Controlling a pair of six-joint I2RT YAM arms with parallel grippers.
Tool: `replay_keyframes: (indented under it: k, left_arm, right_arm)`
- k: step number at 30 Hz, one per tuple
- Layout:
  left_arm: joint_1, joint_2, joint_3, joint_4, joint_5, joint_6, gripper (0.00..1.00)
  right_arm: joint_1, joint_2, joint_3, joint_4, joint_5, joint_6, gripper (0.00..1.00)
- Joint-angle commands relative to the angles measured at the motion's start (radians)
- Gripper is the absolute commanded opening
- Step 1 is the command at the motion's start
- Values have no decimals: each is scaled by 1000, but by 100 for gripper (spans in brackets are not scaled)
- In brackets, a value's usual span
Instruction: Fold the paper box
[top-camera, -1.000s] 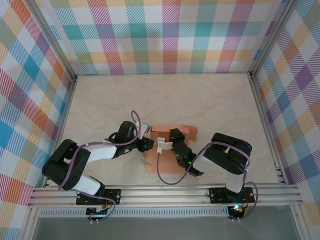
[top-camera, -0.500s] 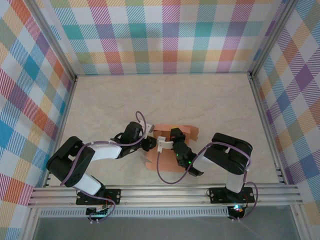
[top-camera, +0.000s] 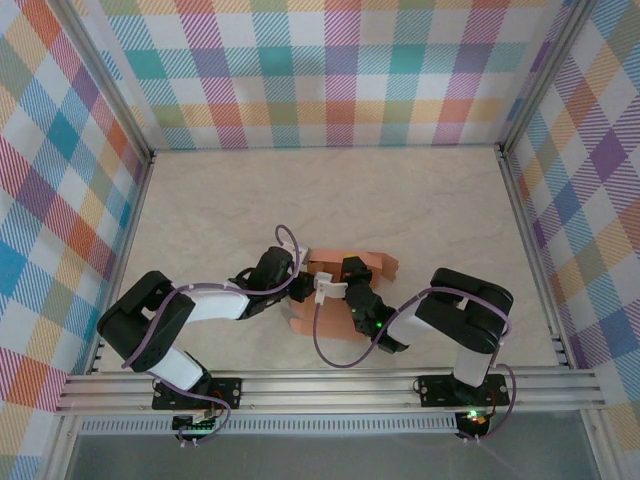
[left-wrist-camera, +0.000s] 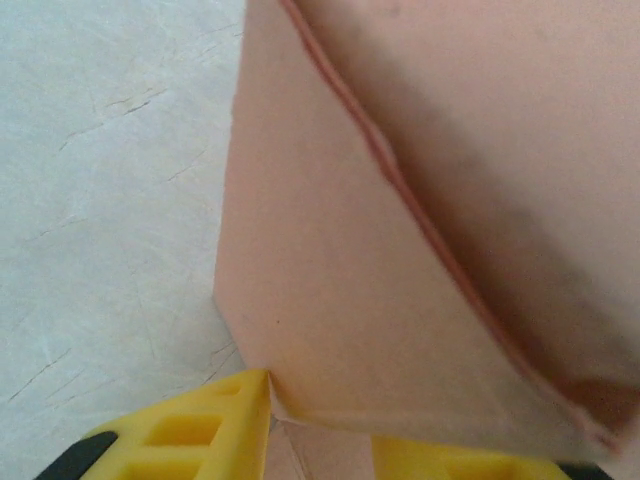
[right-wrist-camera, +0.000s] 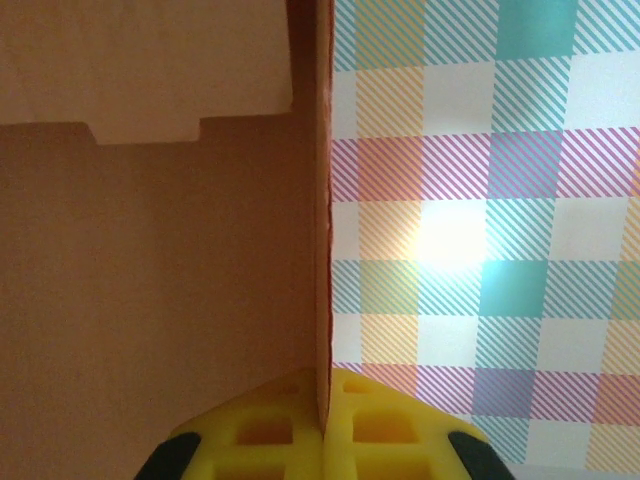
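The box (top-camera: 335, 330) sits at the near middle of the table (top-camera: 420, 210), between the 2 arms, and it is only part folded. In the top view 1 panel lies flat on the table toward the bases, while the far part is raised, with notched flaps showing at its far right edge. No closed shape shows yet. By my reading, some walls are up, and the flaps still have to be tucked in and the whole closed.

The right gripper (right-wrist-camera: 325, 405) is closed tight on a thin upright panel of the box (right-wrist-camera: 150, 250). The card edge runs straight down between its yellow fingers (right-wrist-camera: 255, 435), with the plaid wall (right-wrist-camera: 480, 200) beyond it.

The left gripper (left-wrist-camera: 320, 425) stands at a narrow gap at the box's left side. A lower corner of a raised wall (left-wrist-camera: 400, 250) dips between its fingers (left-wrist-camera: 190, 430), and 1 finger touches that corner. It does not clamp the card but merely straddles it, as the fingers are still part open.

From above, both wrists and a looping cable cover the middle of the box, so which flaps are tucked is hidden. Both wrist views are too close to show the box's overall shape. A crease or overlapping edge crosses the left wrist view, and I cannot say which it is.
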Motion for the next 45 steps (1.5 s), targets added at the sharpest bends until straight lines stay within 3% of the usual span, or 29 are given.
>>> replay_keyframes:
  k: [1, 3, 7, 23, 35, 37, 39, 45]
  left_arm:
    - [-5, 16, 29, 57, -64, -26, 34]
    - [-5, 19, 32, 71, -61, -32, 40]
    - [-8, 22, 40, 94, -45, -27, 43]
    - [-9, 50, 86, 117, -39, -26, 32]
    - [-10, 71, 83, 163, -70, -86, 13]
    - [-10, 71, 83, 165, -70, -88, 5]
    - [-10, 75, 85, 166, -64, -92, 6]
    - [-14, 78, 92, 167, -68, -94, 25]
  right_arm:
    - [17, -13, -1, -106, -42, 62, 0]
    - [18, -12, 0, -114, -43, 68, 0]
    - [19, -13, 1, -133, -45, 86, 0]
    - [27, 20, 0, -125, -48, 88, 0]
    - [33, 20, 2, -140, -45, 105, 0]
    - [34, 17, 4, -146, -44, 108, 0]
    - [34, 17, 4, -147, -44, 110, 0]
    - [33, 20, 9, -152, -45, 113, 0]
